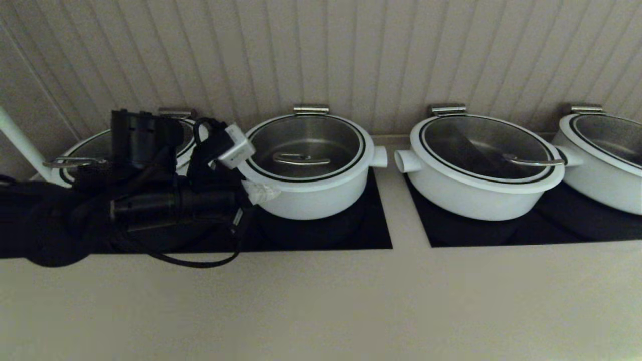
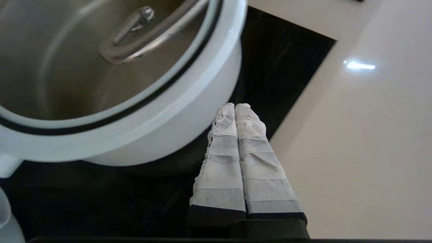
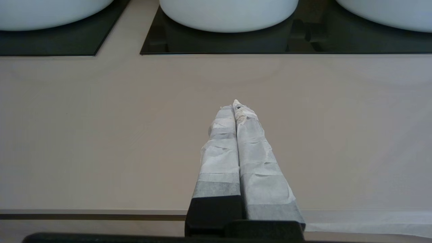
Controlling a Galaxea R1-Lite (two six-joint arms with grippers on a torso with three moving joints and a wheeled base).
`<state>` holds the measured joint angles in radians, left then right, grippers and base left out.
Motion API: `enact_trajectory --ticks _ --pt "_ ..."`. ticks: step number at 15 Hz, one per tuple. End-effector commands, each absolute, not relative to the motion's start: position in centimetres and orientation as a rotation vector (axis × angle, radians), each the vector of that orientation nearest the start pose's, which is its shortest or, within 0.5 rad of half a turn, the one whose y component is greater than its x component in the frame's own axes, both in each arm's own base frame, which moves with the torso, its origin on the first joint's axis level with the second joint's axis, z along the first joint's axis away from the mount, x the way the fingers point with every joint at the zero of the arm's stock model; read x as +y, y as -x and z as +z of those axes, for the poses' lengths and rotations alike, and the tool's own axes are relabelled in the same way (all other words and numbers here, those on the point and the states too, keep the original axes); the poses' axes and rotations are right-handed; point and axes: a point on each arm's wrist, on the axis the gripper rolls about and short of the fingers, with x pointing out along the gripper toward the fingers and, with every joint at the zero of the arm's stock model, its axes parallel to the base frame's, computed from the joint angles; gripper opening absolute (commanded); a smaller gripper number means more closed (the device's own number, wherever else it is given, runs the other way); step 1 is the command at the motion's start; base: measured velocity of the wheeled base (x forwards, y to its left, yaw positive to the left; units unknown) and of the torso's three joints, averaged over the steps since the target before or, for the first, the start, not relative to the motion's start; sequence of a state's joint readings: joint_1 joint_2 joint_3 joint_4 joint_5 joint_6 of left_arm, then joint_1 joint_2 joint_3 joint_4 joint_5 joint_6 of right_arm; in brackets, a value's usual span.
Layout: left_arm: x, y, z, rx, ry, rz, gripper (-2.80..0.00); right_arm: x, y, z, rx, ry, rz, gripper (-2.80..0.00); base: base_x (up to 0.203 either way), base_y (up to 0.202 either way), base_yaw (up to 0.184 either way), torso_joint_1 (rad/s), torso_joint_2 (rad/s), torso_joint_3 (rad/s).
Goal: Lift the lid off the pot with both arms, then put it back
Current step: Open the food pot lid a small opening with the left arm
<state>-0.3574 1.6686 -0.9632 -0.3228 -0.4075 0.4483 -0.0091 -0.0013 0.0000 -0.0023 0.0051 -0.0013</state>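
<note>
The pot (image 1: 311, 198) is the second white pot from the left, on a black cooktop panel. Its glass lid (image 1: 306, 145) sits on it, with the curved steel bar handle (image 1: 301, 160) in the middle. My left gripper (image 1: 261, 191) is shut and empty, with its taped fingertips at the pot's left front wall, below the rim. In the left wrist view the left gripper (image 2: 235, 106) points past the pot wall (image 2: 162, 131), and the lid handle (image 2: 148, 30) shows above it. My right gripper (image 3: 236, 104) is shut and empty over the beige counter, short of the pots; it is out of the head view.
Wider white pots stand to the left (image 1: 85, 148), right (image 1: 481, 190) and far right (image 1: 602, 170), each with a lid. Two black cooktop panels lie under the pots. A beige counter (image 1: 321, 301) runs along the front, and a ribbed wall stands behind.
</note>
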Motion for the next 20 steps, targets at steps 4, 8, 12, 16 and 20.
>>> enact_trajectory --ticks 4,8,12,16,20 --pt "-12.8 -31.7 20.1 0.214 -0.401 -0.818 -2.8 0.0 2.3 7.6 -0.003 0.002 -0.005 -2.8 0.0 0.0 0.0 0.0 0.0 0.0" --pt "-13.7 -33.4 20.2 0.218 -0.369 -0.775 -2.8 0.0 2.3 7.6 -0.003 0.002 -0.005 -2.8 0.0 0.0 0.0 0.0 0.0 0.0" --pt "-14.2 -34.5 19.7 0.232 -0.358 -0.761 -2.8 0.0 2.3 7.6 -0.003 0.002 -0.005 -2.8 0.0 0.0 0.0 0.0 0.0 0.0" --pt "-14.7 -35.8 19.6 0.213 -0.341 -0.72 -2.8 0.0 2.3 7.6 -0.003 0.002 -0.005 -2.8 0.0 0.0 0.0 0.0 0.0 0.0" --pt "-15.1 -37.1 20.6 0.151 -0.312 -0.679 -2.8 0.0 2.3 7.6 -0.003 0.002 -0.003 -2.8 0.0 0.0 0.0 0.0 0.0 0.0"
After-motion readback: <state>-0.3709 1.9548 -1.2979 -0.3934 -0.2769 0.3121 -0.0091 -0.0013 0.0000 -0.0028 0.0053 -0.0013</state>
